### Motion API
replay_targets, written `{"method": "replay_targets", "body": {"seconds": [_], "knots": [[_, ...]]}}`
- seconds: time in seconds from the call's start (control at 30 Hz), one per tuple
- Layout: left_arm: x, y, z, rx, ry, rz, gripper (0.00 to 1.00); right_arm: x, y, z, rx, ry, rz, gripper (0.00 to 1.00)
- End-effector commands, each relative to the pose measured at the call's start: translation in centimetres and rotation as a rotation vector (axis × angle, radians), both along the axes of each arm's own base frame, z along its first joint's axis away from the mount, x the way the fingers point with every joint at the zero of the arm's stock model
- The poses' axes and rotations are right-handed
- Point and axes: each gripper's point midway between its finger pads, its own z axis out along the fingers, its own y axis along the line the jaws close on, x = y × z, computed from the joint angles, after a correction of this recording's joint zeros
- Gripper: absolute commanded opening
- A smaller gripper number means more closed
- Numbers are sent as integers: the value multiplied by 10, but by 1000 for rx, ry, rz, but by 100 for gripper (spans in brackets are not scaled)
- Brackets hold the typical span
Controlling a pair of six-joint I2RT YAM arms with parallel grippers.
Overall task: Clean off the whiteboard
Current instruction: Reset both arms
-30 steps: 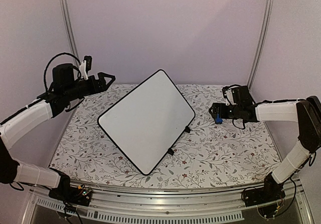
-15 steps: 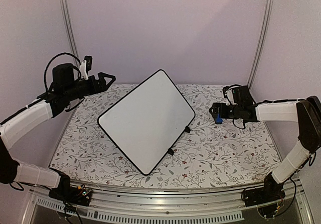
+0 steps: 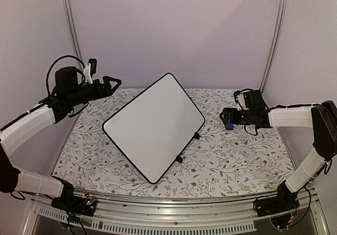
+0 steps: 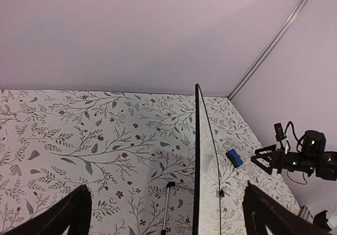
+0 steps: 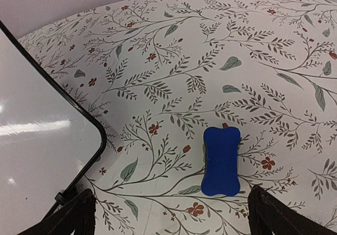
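Observation:
The whiteboard [image 3: 152, 127] stands tilted in the middle of the flowered table, its white face blank; the left wrist view shows it edge-on [image 4: 207, 182], and one rounded corner [image 5: 37, 135] shows in the right wrist view. A small blue eraser [image 3: 229, 123] lies flat on the cloth to its right [image 5: 221, 161], also visible from the left wrist [image 4: 234, 157]. My right gripper [image 3: 227, 117] hovers open just above the eraser, which lies beside its right finger [image 5: 171, 214]. My left gripper [image 3: 112, 81] hangs open and empty in the air, up and left of the board [image 4: 168, 214].
A thin metal prop strut [image 4: 167, 206] holds up the board from behind. Two black clip feet [image 3: 196, 136] [image 3: 179, 159] sit on its lower right edge. Lilac walls with aluminium posts [image 3: 71, 29] [image 3: 274, 35] close in the back and sides.

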Motion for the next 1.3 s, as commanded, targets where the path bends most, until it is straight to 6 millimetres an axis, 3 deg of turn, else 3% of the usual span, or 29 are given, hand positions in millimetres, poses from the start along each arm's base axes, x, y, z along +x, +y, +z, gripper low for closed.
{"method": "replay_targets", "body": {"seconds": [0.0,0.53,0.87,1.27], "knots": [[2,2,-2,2,-9,2,100,3,1,17,24,-30,2,99],[1,1,0,-5,-10,-7,100,11,-5,14,37,-25,-41,99],[0,-1,2,-15,-13,-18,100,22,-20,32,36,-78,-138,99],[-3,-1,6,-20,-21,-24,100,22,-21,33,58,-74,-148,99]]}}
